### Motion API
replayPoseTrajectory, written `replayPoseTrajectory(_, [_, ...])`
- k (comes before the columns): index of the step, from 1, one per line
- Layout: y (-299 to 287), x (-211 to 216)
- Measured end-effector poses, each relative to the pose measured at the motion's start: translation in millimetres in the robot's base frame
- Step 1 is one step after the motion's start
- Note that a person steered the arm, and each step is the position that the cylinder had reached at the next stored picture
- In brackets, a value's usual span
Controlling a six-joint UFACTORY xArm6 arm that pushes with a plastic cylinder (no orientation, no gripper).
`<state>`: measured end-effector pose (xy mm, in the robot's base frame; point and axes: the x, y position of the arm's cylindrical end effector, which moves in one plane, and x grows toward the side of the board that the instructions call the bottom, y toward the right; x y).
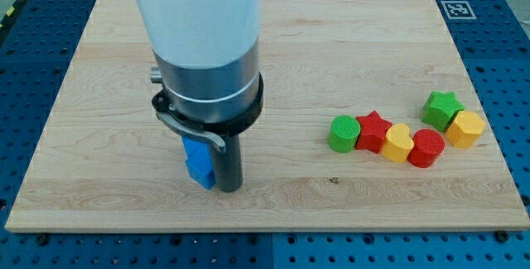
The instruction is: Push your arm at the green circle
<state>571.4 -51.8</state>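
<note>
The green circle block (pixel 342 133) stands on the wooden board (pixel 331 45) at the view's right, at the left end of a row of blocks. My tip (pixel 229 188) touches down at the view's lower middle, far to the left of the green circle. A blue block (pixel 197 162) lies right against the rod's left side, partly hidden by it. The arm's white and grey body hides the board behind the rod.
Right of the green circle lie a red star (pixel 374 130), a yellow block (pixel 398 143), a red circle (pixel 427 147), a green star (pixel 441 108) and a yellow block (pixel 465 128). A marker tag (pixel 456 9) sits beyond the board's top right corner.
</note>
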Motion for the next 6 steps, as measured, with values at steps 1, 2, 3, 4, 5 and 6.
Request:
replayPoseTrajectory(1, [-0.9, -13.4])
replayPoseTrajectory(2, [0.7, -13.4])
replayPoseTrajectory(3, [47.0, -13.4])
replayPoseTrajectory(4, [118.0, -13.4])
replayPoseTrajectory(5, [134.9, -13.4])
replayPoseTrajectory(6, [133.3, -22.2])
